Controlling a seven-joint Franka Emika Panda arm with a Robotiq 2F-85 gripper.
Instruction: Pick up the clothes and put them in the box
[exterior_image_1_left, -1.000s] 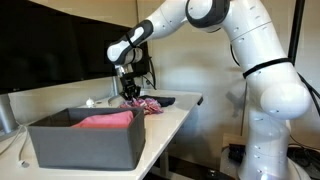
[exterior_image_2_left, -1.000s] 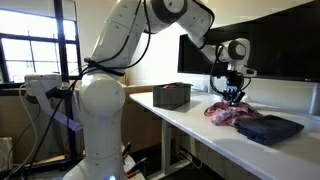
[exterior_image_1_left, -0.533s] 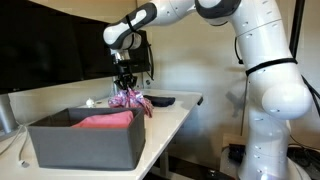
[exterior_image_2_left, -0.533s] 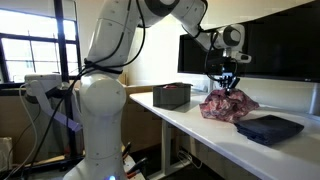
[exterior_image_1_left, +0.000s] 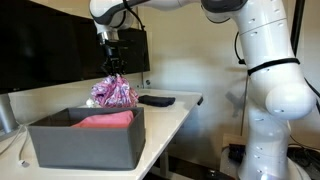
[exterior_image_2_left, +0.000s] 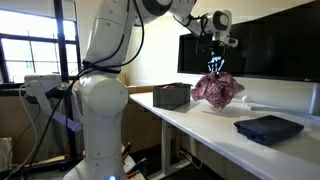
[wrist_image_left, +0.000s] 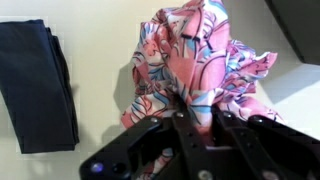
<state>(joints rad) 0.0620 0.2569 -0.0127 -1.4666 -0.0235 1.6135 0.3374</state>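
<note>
The patterned pink, white and purple garment (exterior_image_1_left: 113, 93) hangs bunched in the air, clear of the desk, with my gripper (exterior_image_1_left: 111, 68) shut on its top. It shows in the other exterior view too, the garment (exterior_image_2_left: 217, 90) dangling under the gripper (exterior_image_2_left: 215, 64). In the wrist view the swirly cloth (wrist_image_left: 200, 60) fills the space ahead of the gripper (wrist_image_left: 196, 112), pinched between the black fingers. The dark grey box (exterior_image_1_left: 90, 143) stands at the near end of the desk, and the plain pink-red garment (exterior_image_1_left: 105, 120) lies inside it. The hanging cloth is behind the box's far side.
A flat black object (exterior_image_2_left: 268, 127) lies on the white desk (exterior_image_2_left: 200, 125), also seen in the wrist view as a dark folded slab (wrist_image_left: 35, 85). A large dark monitor (exterior_image_1_left: 45, 50) stands along the wall behind the desk. The box (exterior_image_2_left: 172, 95) sits at the desk's near end.
The gripper has risen from the desk with the patterned garment, lifting it clear of the surface and carrying it toward the box. The jaws stayed shut on it.
</note>
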